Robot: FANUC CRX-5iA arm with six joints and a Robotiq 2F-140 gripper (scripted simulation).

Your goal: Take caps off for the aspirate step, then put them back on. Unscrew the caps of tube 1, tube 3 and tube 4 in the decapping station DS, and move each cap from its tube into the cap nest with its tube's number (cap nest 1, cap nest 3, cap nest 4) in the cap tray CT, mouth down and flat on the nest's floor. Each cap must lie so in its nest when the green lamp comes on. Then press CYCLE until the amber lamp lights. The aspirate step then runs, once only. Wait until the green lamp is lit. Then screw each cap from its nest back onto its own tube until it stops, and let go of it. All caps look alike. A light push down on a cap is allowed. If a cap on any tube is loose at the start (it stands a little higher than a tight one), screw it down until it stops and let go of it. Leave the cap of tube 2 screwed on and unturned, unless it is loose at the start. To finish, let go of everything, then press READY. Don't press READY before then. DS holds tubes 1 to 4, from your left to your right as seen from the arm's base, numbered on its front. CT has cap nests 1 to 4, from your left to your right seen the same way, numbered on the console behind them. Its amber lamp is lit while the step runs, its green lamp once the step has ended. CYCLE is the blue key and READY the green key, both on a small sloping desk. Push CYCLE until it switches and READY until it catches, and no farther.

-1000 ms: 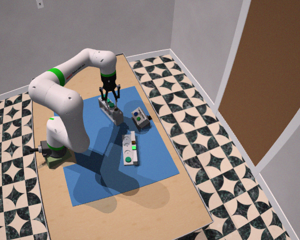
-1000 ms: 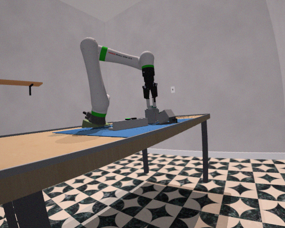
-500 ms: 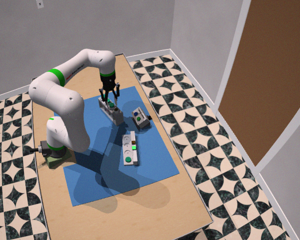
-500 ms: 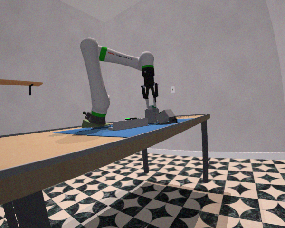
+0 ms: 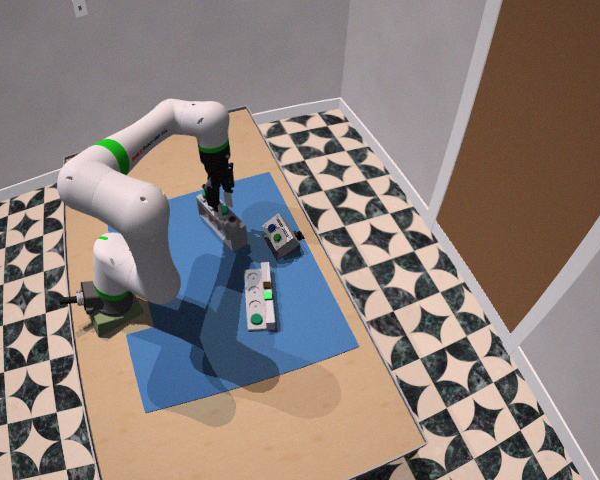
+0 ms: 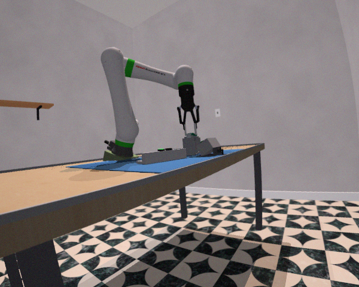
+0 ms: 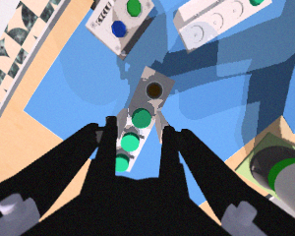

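The decapping station (image 5: 235, 238) (image 6: 190, 147) (image 7: 162, 82) stands on the blue mat. Tube 4 (image 5: 232, 220) (image 7: 153, 89) at its near end is open and shows brown inside. Tube 3 carries a green cap (image 5: 222, 209) (image 6: 191, 134) (image 7: 142, 118). In the wrist view, tube 2's cap (image 7: 130, 143) and tube 1's cap (image 7: 122, 162) are on their tubes. My gripper (image 5: 220, 202) (image 6: 190, 131) (image 7: 141, 116) points straight down with its fingers on either side of tube 3's cap. It is open, with a gap at each finger. One green cap (image 5: 257, 317) lies in nest 4 of the cap tray (image 5: 261, 327) (image 6: 164, 155) (image 7: 184, 27).
The tray's green lamp (image 5: 267, 295) is lit. The sloping key desk (image 5: 287, 248) (image 6: 209, 144) (image 7: 103, 22) carries the blue CYCLE key (image 5: 272, 226) (image 7: 118, 29) and the green READY key (image 5: 277, 237) (image 7: 133, 7). The arm's base (image 5: 109, 304) (image 7: 275, 167) stands at the mat's edge.
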